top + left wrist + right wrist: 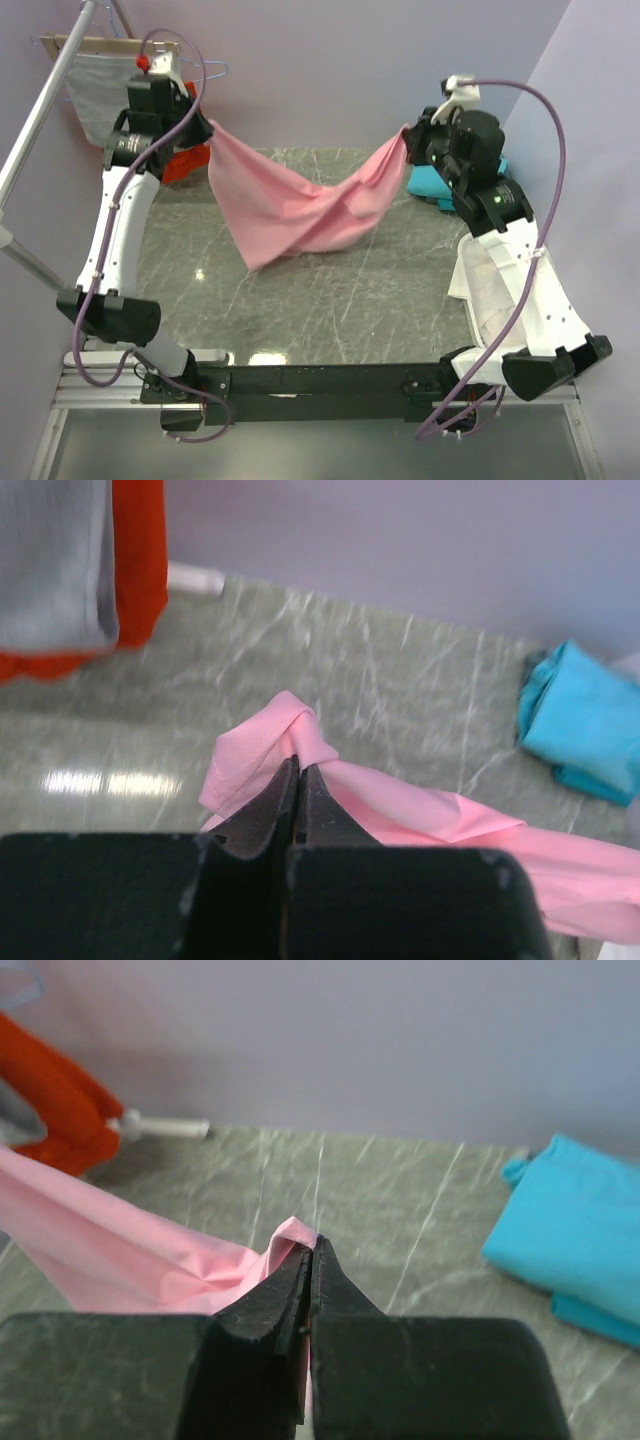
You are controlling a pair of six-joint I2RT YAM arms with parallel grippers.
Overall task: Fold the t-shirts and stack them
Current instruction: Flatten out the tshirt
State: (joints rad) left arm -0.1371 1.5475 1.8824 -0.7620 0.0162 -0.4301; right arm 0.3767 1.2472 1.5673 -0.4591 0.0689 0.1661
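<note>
Top external view: a soft, matte light pink t-shirt (290,205) stretches between both arms in a twisted, creased swag, its lowest folds hanging above the glossy grey, white-veined table (300,310). The left gripper (207,130) is clamped on one bunched corner and the right gripper (408,135) is pinched on the opposite one. Both wrist views show black fingers pressed together over pink cloth. Smooth folded teal t-shirts (428,182) lie beside the right arm. A grey cloth (95,95) and an orange-red garment (185,162) hang at the far left.

Left claw (207,130) clamped, right claw (408,134) clamped
</note>
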